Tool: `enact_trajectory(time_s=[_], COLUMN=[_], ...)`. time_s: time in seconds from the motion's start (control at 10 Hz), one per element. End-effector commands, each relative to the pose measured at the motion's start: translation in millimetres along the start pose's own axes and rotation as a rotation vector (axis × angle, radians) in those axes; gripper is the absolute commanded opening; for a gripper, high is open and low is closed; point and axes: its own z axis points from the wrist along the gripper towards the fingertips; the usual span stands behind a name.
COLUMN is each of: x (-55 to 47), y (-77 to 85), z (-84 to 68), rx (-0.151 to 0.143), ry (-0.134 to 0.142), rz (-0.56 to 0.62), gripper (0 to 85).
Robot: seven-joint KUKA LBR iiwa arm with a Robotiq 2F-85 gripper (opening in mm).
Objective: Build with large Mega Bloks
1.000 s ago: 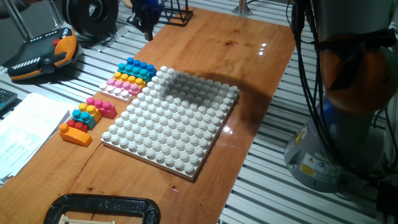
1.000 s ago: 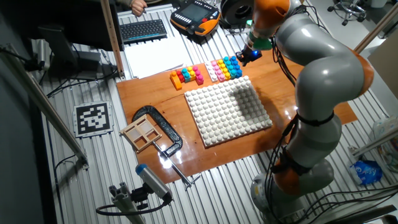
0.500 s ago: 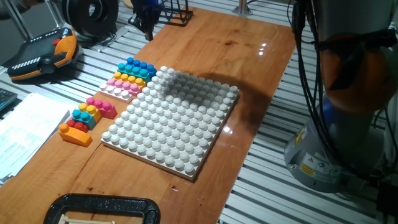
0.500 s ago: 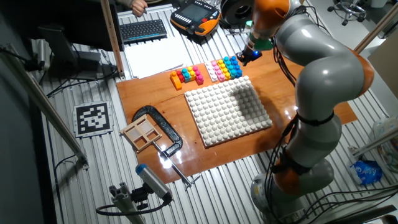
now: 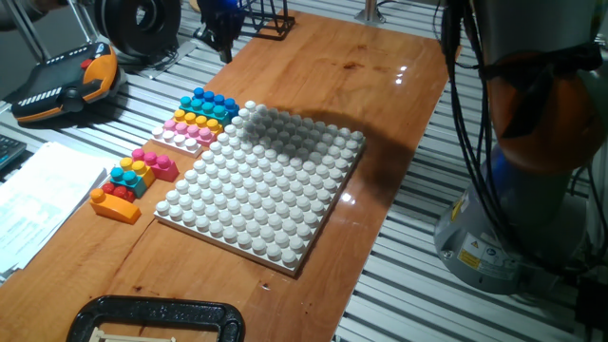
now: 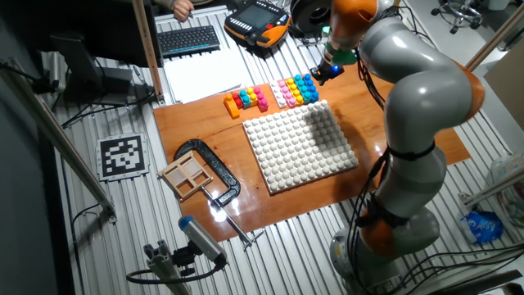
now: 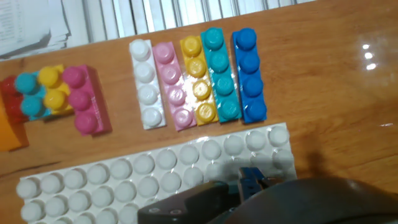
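We see a glossy wooden table (image 5: 380,104) on slatted metal framing. The row of Mega Bloks (image 7: 199,78) lies along the table's edge beside the white baseplate (image 5: 266,185). The pincer (image 6: 325,71) hovers above them; it is shut.

Beside the white baseplate (image 7: 149,171), a row of bricks is laid side by side: white (image 7: 145,84), pink (image 7: 172,86), yellow-orange (image 7: 198,79), cyan (image 7: 220,73) and dark blue (image 7: 249,75). Further from it, a cluster (image 7: 53,99) is seen in red, orange, cyan, yellow and magenta. The tabletop (image 5: 380,85) is reddish-brown wood.
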Motion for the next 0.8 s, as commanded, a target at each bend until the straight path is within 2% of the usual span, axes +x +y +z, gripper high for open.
enact_trajectory(time_s=[0.0,0.2,0.7], x=[-8.2,-30.4,-61.1], y=[-1.0,-5.5,-10.3], z=[5.0,16.6,45.7], rx=[-0.001,-0.015,-0.017], ry=[0.001,0.014,0.01], rz=[-0.006,-0.028,-0.07], gripper=[0.0,0.0,0.0])
